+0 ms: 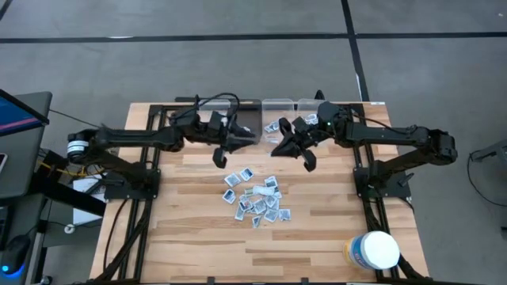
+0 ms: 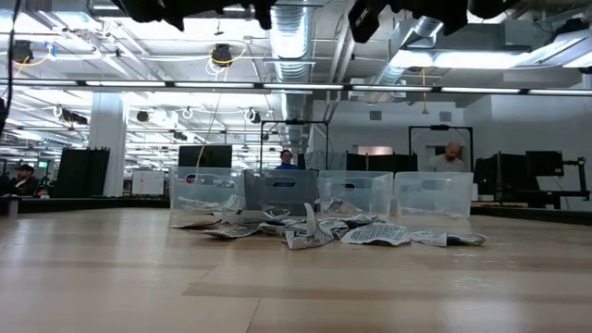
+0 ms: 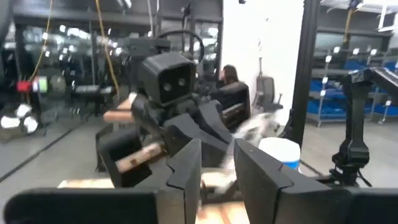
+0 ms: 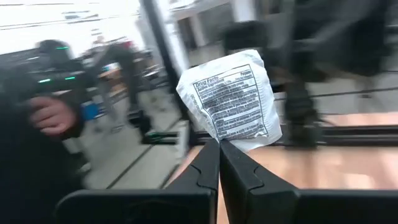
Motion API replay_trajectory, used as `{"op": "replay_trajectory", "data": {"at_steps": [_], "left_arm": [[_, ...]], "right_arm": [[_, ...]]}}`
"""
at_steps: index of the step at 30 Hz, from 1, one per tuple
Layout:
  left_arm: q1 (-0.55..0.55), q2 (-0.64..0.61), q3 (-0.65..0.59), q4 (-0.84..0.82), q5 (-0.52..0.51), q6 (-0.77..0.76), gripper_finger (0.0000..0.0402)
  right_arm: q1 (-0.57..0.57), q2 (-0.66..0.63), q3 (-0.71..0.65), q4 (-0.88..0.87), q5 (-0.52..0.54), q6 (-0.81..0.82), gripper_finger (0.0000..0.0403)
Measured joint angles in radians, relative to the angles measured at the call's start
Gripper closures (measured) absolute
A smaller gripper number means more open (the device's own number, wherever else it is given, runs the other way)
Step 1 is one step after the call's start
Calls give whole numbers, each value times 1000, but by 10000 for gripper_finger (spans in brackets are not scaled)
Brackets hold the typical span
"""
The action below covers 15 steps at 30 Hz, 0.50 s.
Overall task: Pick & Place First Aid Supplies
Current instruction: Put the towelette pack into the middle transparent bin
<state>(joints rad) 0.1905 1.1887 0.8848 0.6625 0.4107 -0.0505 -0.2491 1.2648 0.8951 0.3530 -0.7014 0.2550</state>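
Several small white paper packets, the first aid supplies [image 1: 255, 198], lie flat in a loose pile at the middle of the wooden table [image 2: 314, 231]. Both grippers hover above the table's far half and face each other. My right gripper [image 4: 219, 144] is shut on one white packet with black print [image 4: 230, 99]. My left gripper [image 3: 217, 168] is open with nothing between its fingers, and it stands to the left of the right one [image 1: 252, 139]. My right gripper pinches the printed packet by one edge [image 4: 227, 138] between its two fingertips. The fingers reach about level from the table's right side. The packet sticks out beyond the fingertips, slightly tilted, lifted clear of the table.
Clear plastic bins [image 1: 277, 105] stand in a row at the table's far edge [image 2: 277, 190], and some hold packets. A large white round tub with a yellow label [image 1: 372, 249] stands at the near right corner. People show in the room beyond the table.
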Motion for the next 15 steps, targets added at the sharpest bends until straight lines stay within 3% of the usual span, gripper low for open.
{"op": "replay_trajectory", "data": {"at_steps": [5, 11, 15], "left_arm": [[14, -113, 0, -268, 1, -12, 306], [13, -211, 0, -592, 1, -14, 307], [13, -236, -5, -720, 1, -25, 307]], "right_arm": [[-40, 0, 0, -74, 219, -23, 403], [-104, 0, 0, -292, 575, -213, 403], [-152, 44, -1, -403, 767, -252, 403]]}}
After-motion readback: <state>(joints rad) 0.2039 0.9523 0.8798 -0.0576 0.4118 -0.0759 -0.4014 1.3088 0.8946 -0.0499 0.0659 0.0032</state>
